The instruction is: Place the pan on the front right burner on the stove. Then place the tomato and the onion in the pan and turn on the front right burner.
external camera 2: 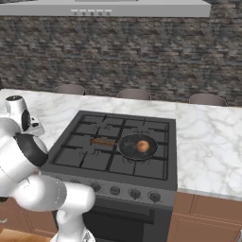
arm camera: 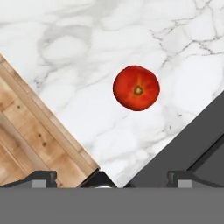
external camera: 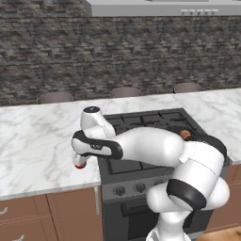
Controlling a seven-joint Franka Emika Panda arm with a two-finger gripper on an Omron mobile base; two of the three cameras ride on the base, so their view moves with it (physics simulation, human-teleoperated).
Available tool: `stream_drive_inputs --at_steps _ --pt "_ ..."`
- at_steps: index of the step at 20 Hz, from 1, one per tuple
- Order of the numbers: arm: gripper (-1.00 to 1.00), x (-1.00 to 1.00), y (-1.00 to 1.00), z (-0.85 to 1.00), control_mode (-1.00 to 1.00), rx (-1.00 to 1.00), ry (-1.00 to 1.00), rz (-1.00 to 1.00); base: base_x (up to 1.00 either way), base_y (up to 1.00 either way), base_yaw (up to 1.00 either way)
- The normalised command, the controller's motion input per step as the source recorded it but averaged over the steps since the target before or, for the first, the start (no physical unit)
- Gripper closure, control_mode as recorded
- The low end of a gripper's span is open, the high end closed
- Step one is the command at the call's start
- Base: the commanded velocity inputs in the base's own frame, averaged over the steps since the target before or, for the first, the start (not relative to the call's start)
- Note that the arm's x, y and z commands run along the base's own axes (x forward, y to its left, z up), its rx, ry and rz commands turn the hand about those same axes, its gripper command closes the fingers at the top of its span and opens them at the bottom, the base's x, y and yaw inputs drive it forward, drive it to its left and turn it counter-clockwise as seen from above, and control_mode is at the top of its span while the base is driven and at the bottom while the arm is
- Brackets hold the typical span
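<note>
Jaws [arm camera: 107, 181] wide apart over tomato [arm camera: 136, 88], holding nothing; pan [external camera 2: 137, 146] with onion [external camera 2: 142, 146] on stove [external camera 2: 71, 163].

Landmark: stove. Pan sits on the front right burner [external camera 2: 144, 166] grate, wooden handle pointing toward the stove's left side; onion lies inside the pan, roughly centred. Tomato rests on the marble bench [arm camera: 87, 52] just off the stove's left edge, near the bench's front edge, apart from the stove; stem scar faces the hand camera. In the left base view the arm reaches left of the stove and a bit of the tomato [external camera: 79, 166] shows under the hand. Finger tips [arm camera: 41, 178] stand at either side, clear of the tomato. Row of round knobs [external camera 2: 134, 193] on the stove's grey front panel. No readable writing or brand marks anywhere; the small marks on the hood above the stove are too blurred to read.
</note>
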Motion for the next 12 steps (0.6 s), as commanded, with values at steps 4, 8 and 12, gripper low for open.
stream_drive_inputs --at_steps 4,8,12 --pt "-1.00 0.19 0.06 -0.19 -1.00 0.00 0.04 0.00 0.00 0.00 0.00" --pt "-1.00 0.24 0.00 -0.24 -1.00 0.00 0.05 0.00 0.00 0.00 0.00" --pt "-1.00 0.27 0.04 -0.21 -1.00 0.00 0.04 0.00 0.00 0.00 0.00"
